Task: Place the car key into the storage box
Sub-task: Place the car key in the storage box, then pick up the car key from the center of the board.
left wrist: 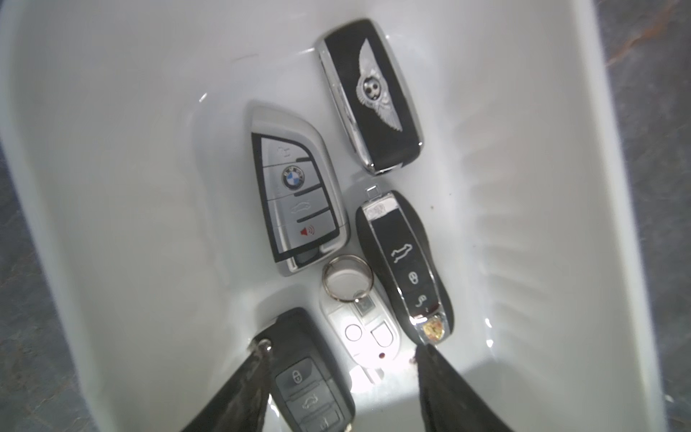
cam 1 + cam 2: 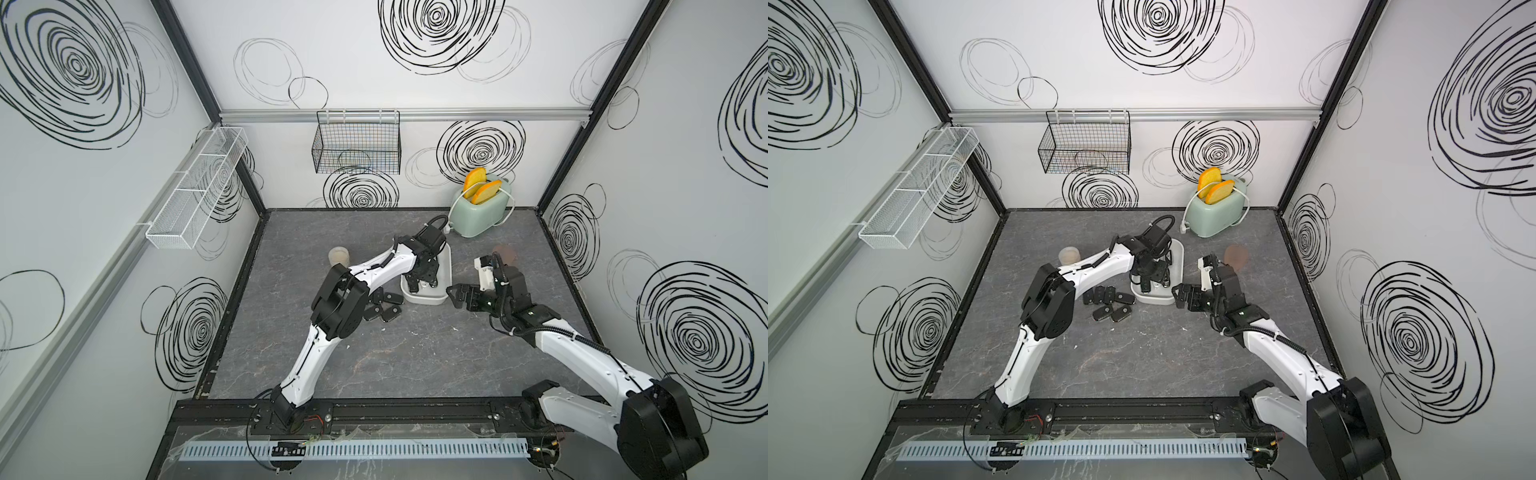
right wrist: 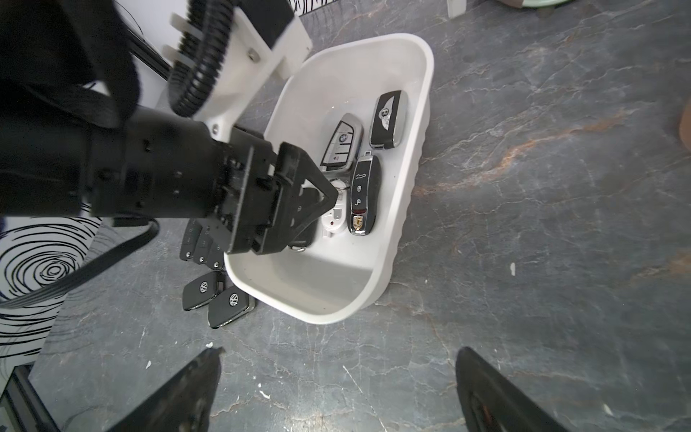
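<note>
Room is tight inside the storage box (image 3: 318, 291): the left hand (image 1: 344, 346) hangs in it with jaws parted, gripping nothing, the black car key (image 1: 310, 389) lying on its bottom among four others. The right hand (image 3: 340, 353) gapes empty beside the rim; loose keys (image 2: 1108, 305) crowd the grey worktop (image 2: 415, 365).
</note>
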Controlling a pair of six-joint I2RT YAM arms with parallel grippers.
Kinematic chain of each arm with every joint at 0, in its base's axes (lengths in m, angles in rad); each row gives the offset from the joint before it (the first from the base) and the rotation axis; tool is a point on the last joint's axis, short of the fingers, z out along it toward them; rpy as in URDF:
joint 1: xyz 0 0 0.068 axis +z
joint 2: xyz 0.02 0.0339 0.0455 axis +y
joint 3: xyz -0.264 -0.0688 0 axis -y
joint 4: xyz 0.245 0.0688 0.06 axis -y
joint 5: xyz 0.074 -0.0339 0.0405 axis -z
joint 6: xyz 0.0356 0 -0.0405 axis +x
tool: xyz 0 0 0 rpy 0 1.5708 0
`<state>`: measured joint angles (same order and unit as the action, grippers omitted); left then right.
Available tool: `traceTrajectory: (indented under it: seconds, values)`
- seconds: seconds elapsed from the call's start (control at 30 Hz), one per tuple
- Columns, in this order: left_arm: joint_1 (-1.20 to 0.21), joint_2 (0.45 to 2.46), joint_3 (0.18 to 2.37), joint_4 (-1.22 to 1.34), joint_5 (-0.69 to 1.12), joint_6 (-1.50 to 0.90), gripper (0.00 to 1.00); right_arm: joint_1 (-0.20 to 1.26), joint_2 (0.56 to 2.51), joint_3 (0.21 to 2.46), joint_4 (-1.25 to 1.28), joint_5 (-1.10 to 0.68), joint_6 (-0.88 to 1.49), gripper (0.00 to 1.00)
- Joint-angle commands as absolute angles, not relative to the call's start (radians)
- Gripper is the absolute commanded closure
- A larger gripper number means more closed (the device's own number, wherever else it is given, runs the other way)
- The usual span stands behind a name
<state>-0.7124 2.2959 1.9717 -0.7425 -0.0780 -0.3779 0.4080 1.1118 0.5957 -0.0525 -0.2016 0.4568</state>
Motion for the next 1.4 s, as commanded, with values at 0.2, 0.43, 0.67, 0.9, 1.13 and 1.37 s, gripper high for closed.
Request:
traceTrajectory:
  seconds: [0.2,0.43,0.67,0.9,1.13,1.37]
  values:
    - [-0.619,2.067,1.955,-0.647,0.009,-0.457,0.02,0.420,1.255,0.753,0.011,-0.173,0.363,0.01]
    - [-0.522,1.939,1.796,-0.505,0.133,-0.533,0.02,0.436,1.394,0.918,-0.081,-0.210,0.337,0.01]
    - [-0.479,1.842,1.631,-0.419,0.156,-0.625,0.02,0.477,1.473,1.040,-0.211,-0.217,0.340,0.01]
    - [-0.479,1.679,1.452,-0.374,0.173,-0.674,0.02,0.560,1.522,1.102,-0.303,-0.222,0.329,0.01]
    - [-0.468,1.341,1.083,-0.296,0.088,-0.706,0.02,0.730,1.514,1.001,-0.223,-0.215,0.292,0.01]
    - [-0.404,1.043,0.803,-0.313,0.085,-0.735,0.02,0.856,1.554,0.995,-0.199,-0.258,0.223,0.01]
